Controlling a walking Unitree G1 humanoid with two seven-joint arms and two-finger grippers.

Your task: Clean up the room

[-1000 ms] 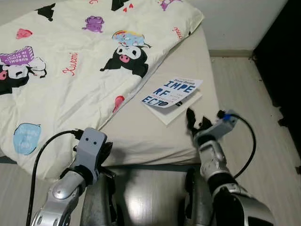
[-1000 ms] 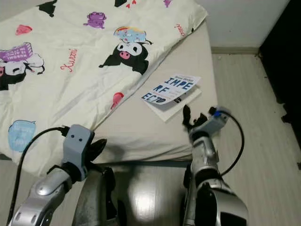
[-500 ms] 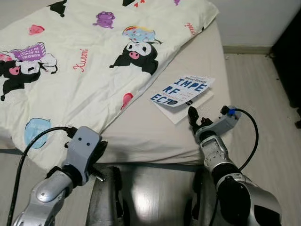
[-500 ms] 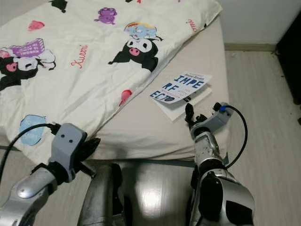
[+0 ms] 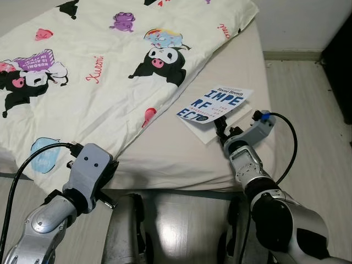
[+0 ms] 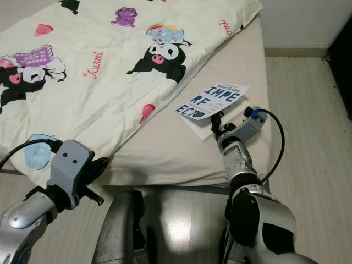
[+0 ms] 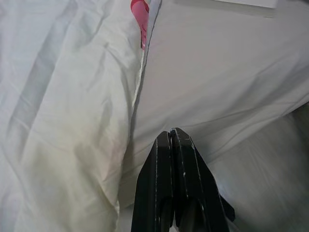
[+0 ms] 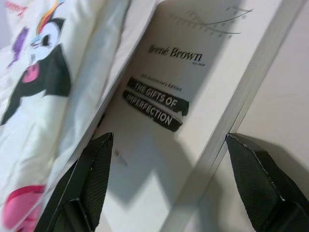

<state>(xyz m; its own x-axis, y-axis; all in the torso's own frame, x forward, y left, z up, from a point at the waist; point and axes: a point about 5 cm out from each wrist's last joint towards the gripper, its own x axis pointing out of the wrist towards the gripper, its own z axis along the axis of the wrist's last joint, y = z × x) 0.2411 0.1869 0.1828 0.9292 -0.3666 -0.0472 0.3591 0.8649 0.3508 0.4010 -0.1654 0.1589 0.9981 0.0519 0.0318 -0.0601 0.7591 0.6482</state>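
A white book [image 5: 214, 104] with big blue letters lies on the beige mattress [image 5: 165, 154], just past the edge of a cream duvet [image 5: 99, 71] printed with cartoon figures. My right gripper [image 5: 221, 125] is open at the book's near edge. In the right wrist view its two fingers [image 8: 82, 183] stand wide apart, and the book's cover and page edge [image 8: 164, 96] lie between them. My left gripper [image 7: 170, 133] is shut on nothing, low by the front side of the bed where the duvet's hem [image 7: 72, 121] hangs.
Pale wooden floor [image 5: 308, 110] runs along the bed's right side to a baseboard [image 5: 291, 55]. Dark furniture [image 5: 344, 60] stands at the right edge. My own legs [image 5: 126, 231] are close against the bed's front.
The view has shifted a little. My right gripper has reached forward from the mattress edge up to the book's near edge. The left arm has risen slightly higher.
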